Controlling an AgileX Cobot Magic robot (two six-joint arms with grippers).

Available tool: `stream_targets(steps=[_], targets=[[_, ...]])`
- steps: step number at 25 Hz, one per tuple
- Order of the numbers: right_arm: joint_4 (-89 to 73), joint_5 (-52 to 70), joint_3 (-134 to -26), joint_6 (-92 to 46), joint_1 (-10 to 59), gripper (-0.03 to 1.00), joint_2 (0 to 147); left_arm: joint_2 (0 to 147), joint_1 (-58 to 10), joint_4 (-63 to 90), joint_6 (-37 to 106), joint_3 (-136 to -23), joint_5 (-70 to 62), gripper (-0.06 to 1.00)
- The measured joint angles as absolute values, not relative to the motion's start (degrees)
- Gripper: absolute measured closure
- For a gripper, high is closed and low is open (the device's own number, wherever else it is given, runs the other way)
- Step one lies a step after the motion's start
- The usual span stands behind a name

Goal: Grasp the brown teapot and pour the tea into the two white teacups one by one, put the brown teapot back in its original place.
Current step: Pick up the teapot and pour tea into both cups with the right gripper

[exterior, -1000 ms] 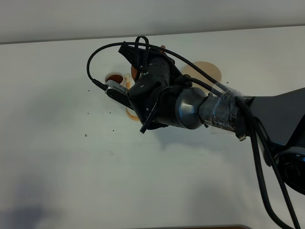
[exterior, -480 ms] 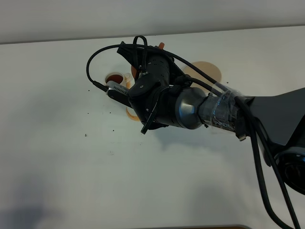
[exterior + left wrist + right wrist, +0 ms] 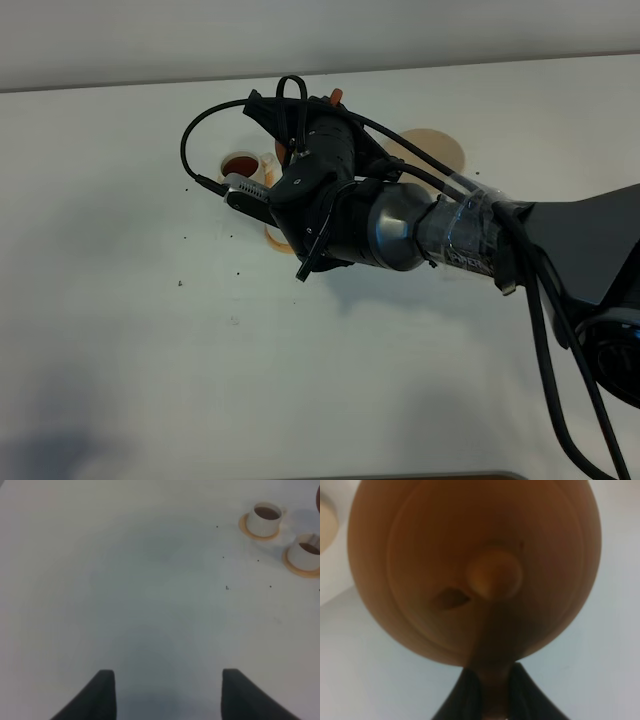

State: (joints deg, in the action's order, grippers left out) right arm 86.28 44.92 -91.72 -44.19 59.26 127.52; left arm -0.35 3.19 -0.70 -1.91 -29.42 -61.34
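**Right wrist creeps toward 10 o'clock; tea now visible in both cups**

Left end effector (image 3: 168, 680): jaws wide, nothing between them, hanging over bare white counter (image 3: 125, 580). Idle.

Cups sit at 11 o'clock in the overhead view.
- The first small cream-white teacup (image 3: 264, 519) stands on its round orange coaster (image 3: 246, 529), with dark reddish-brown tea (image 3: 268, 513) inside.
- The second small cream-white teacup (image 3: 306, 554) stands at about 5 o'clock of the first. From overhead it is mostly hidden under the wrist.
- The second cup is also dark inside. Fill levels cannot be compared.

The squat terracotta-brown clay teapot (image 3: 470, 555) is off the counter and fills the right wrist view, knobbed lid in place. The right end effector (image 3: 492, 690) is clamped narrow on its straight handle.

Change over the last second:
- The front of the right wrist has shifted slightly toward 10 o'clock in the overhead view.
- Cups, coasters and saucer have not moved.
- I cannot tell whether tilt is being added or taken off, and no stream is clearly resolved.

Reading: with liquid in both cups, the pour into the second cup is probably at or near its end. A movement this small fits a slow roll of the pot rather than a transfer.

What remains is the return. The round pale beige saucer (image 3: 445, 145) lies bare at 3 o'clock of the cups, near the arm. The pot should be levelled before it crosses, or the spout may drip on the counter.
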Motion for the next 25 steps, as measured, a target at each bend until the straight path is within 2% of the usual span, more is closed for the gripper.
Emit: stream_targets(steps=[25], targets=[[89.2, 43.5, -91.7, -46.5, 59.3, 0.87, 127.5, -0.3, 3.2, -0.7, -1.9, -29.4, -61.3, 0.47]])
